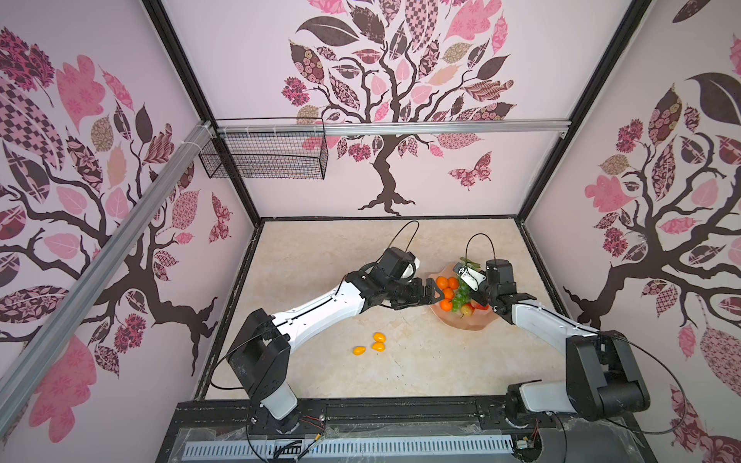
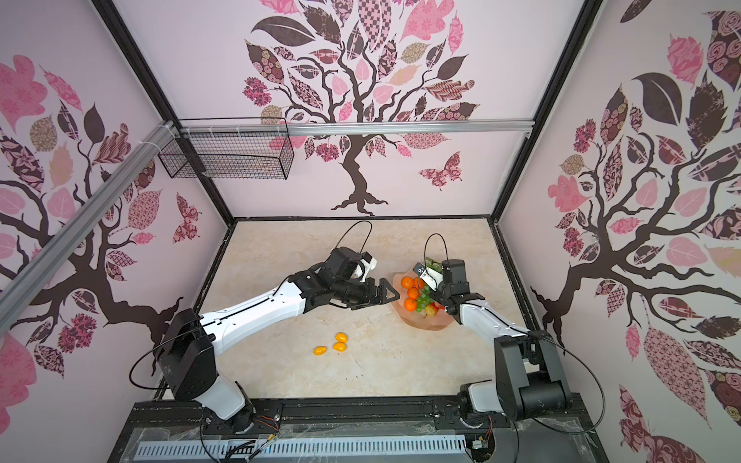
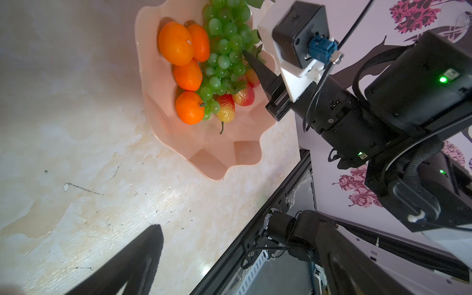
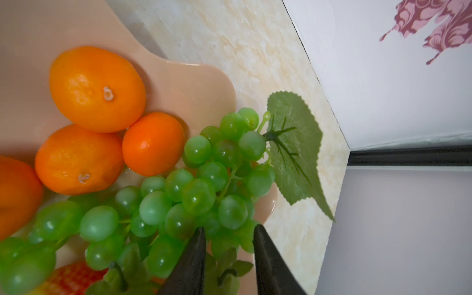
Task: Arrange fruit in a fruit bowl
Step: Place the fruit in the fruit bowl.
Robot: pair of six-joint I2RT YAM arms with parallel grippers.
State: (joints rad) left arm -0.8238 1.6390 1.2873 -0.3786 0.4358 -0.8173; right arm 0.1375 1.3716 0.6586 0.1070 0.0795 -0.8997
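Hanging over the fruit bowl [image 3: 212, 158], the right end effector [image 4: 229, 227] stands a little open, holding nothing, tips by the grape bunch [image 4: 178, 194] at the rim. Lifting off could snag grapes and drag them out. I cannot tell how open the left end effector [image 1: 435, 294] is.

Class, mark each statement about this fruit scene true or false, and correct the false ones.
1. Three small yellow ovals lie on the table, outside the bowl. True.
2. The bowl holds six tangerines. False: four show.
3. The grapes lie in the bowl. True.
4. The strawberries lie on the table. False: they are in the bowl.
5. The right pincer is clamped on a tangerine. False: its jaws stand apart by the grapes.
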